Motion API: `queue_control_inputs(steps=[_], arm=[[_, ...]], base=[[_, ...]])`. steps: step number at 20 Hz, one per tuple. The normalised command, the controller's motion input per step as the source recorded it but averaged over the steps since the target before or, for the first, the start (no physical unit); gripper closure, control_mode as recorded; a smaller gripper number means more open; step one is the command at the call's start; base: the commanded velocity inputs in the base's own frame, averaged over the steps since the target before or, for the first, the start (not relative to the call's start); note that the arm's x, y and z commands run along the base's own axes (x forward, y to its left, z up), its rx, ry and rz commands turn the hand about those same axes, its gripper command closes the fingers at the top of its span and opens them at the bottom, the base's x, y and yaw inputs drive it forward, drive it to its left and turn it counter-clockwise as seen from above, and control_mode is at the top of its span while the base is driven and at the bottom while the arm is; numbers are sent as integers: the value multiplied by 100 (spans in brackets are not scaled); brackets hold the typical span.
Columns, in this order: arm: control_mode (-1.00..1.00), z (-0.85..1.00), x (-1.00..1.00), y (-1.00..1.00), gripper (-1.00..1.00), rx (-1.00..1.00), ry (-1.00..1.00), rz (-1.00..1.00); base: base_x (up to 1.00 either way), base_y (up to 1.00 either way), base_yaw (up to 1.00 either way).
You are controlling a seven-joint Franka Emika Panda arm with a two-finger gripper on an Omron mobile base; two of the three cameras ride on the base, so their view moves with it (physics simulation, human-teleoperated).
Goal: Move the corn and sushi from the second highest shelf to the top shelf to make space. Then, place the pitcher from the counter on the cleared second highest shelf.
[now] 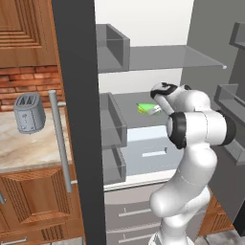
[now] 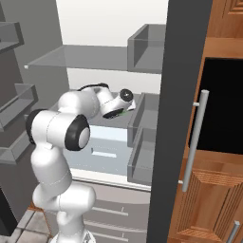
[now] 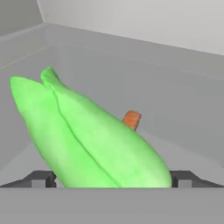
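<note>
Just behind the corn (image 3: 92, 140), the sushi (image 3: 131, 120); open tool (image 3: 112, 178) astride the corn.

**Robot arm reaching forward, gripper spread wide**

A white jointed robot arm (image 1: 191, 143) with dark joint rings rises from its base, bends at the elbow and stretches forward. Its two-finger gripper (image 3: 113, 178) has both small dark fingertips (image 3: 41, 178) set fully apart.

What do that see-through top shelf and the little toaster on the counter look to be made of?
The top shelf looks like glass, thin and smooth: the white back wall shows through its grey slab. The toaster looks like dull grey metal, with a soft sheen on its rounded sides, though painted plastic could look the same.
</note>
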Motion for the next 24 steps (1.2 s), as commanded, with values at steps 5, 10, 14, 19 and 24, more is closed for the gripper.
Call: queue_control_inputs(steps=[5, 10, 14, 19, 24], arm=[[-100, -62, 0, 32, 100, -9, 0, 14], [-100, -42, 0, 32, 100, -7, 0, 8], [-100, -13, -19, 20, 100, 0, -10, -1], [-100, 4, -69, 35, 100, 0, -16, 0], [-100, 55, -98, 30, 100, -1, -3, 0]], base=[[0, 0, 0], [0, 0, 0], [0, 0, 0], [0, 0, 0], [0, 0, 0]])
